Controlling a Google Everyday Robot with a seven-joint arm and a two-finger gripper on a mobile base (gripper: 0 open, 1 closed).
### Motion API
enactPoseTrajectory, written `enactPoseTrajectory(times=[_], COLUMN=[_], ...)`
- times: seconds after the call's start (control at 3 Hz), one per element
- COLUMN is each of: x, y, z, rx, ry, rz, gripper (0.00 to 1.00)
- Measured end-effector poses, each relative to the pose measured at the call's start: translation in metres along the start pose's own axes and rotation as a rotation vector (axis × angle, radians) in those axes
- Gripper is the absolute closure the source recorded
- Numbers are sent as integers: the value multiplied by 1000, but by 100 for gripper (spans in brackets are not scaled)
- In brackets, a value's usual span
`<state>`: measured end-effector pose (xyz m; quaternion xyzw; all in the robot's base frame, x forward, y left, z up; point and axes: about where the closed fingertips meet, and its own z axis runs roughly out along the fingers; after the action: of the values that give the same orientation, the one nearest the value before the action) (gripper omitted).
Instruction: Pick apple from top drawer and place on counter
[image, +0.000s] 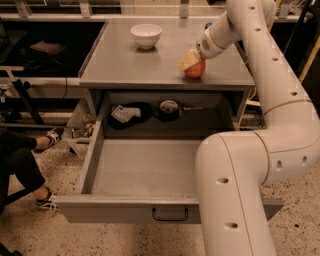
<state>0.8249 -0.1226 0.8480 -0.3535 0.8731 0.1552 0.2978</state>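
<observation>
The orange-red apple (196, 69) rests on the grey counter (135, 62) near its front right. My gripper (190, 60) comes down from the upper right and is opening around the apple, with a cream finger (187, 59) lying over its top left. The top drawer (145, 167) is pulled fully open below the counter, and the front part of its inside that I see is bare. Its front panel with the black wire handle (170, 215) is nearest the camera. My arm's thick lower link (235, 190) hides the drawer's right part.
A white bowl (146, 35) stands at the counter's back left. A bit of a blue can (208, 24) peeks out behind my wrist. Dark objects (131, 114) lie in the back of the drawer. A person's leg and shoe (47, 200) are at the left on the floor.
</observation>
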Motion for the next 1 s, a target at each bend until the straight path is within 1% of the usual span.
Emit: enactPoseTrajectory(times=[1.0], x=[0], y=[0], z=[0], rx=[0], ry=[0], rz=[0], gripper=[12])
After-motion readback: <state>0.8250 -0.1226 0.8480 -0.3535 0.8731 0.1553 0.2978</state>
